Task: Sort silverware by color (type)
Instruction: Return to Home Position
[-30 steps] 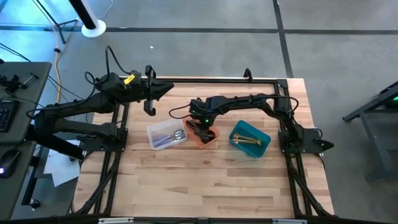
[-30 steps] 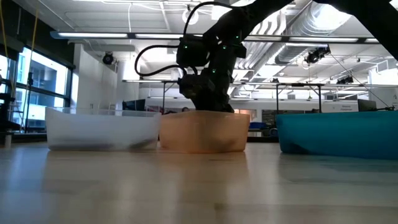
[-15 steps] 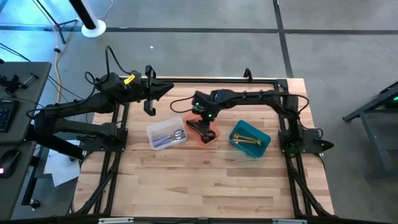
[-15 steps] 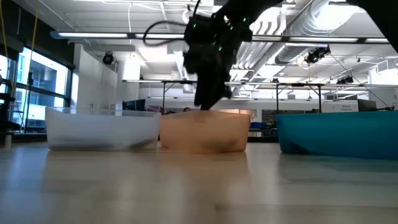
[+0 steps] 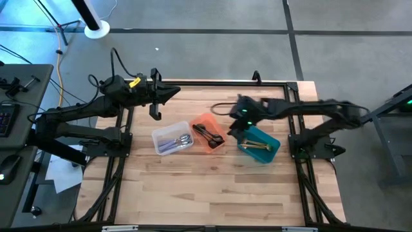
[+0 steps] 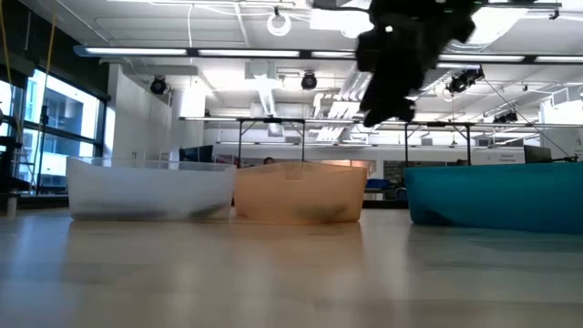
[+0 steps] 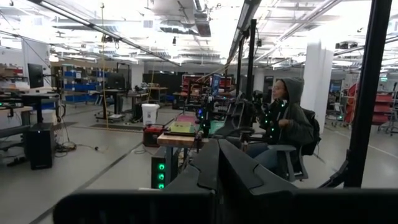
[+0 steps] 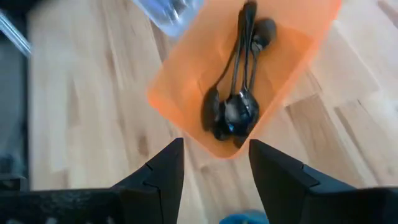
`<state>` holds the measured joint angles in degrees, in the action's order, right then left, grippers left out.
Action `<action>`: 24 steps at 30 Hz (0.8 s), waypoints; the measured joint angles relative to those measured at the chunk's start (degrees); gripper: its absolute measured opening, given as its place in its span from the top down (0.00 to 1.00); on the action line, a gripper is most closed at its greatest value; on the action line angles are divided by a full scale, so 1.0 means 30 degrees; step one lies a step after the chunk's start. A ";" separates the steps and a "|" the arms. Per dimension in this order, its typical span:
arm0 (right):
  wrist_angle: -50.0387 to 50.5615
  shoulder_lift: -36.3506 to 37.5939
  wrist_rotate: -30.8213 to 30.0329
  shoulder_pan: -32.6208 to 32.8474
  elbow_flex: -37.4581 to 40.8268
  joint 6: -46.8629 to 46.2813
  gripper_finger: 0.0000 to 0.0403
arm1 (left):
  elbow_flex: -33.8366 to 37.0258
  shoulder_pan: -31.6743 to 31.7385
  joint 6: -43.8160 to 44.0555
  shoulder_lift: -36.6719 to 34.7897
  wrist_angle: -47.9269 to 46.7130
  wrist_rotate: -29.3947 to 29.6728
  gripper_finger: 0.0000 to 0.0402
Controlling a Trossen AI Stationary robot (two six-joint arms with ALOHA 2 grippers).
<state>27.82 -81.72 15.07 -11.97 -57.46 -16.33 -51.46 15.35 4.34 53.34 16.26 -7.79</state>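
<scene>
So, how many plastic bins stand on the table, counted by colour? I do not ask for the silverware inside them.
Clear bin: 1
Orange bin: 1
Teal bin: 1
Total: 3

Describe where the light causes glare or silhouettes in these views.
Low view: ceiling lamps behind turn the right gripper into a dark silhouette. Right wrist view: small glints on the black spoons in the orange bin. Left wrist view: the left gripper dark against the bright hall. High view: bluish glare on the floor at the top left.
</scene>
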 joint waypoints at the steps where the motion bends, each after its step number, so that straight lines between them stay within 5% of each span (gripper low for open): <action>1: -0.0966 0.0969 -0.0007 0.0013 0.1089 -0.0700 0.59 | 0.0000 0.0000 0.0001 0.0000 -0.0047 0.0007 1.00; 7: -0.9772 0.5524 -0.0011 0.0153 0.6149 -0.4260 0.59 | 0.0000 0.0000 0.0024 0.0000 -0.0563 0.0007 1.00; 12: -1.6349 0.6413 -0.0022 0.0153 0.6893 -0.4575 0.59 | 0.0000 0.0000 0.0472 0.0000 -0.0609 0.0009 1.00; 24: -1.3860 0.5942 -0.0044 0.0109 0.0722 0.1476 0.59 | 0.0000 -0.0015 0.1349 0.0000 -0.1016 0.0012 1.00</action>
<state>-13.76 -63.90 14.94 -11.64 -55.29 -11.90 -51.46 15.31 8.38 53.34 13.21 -7.76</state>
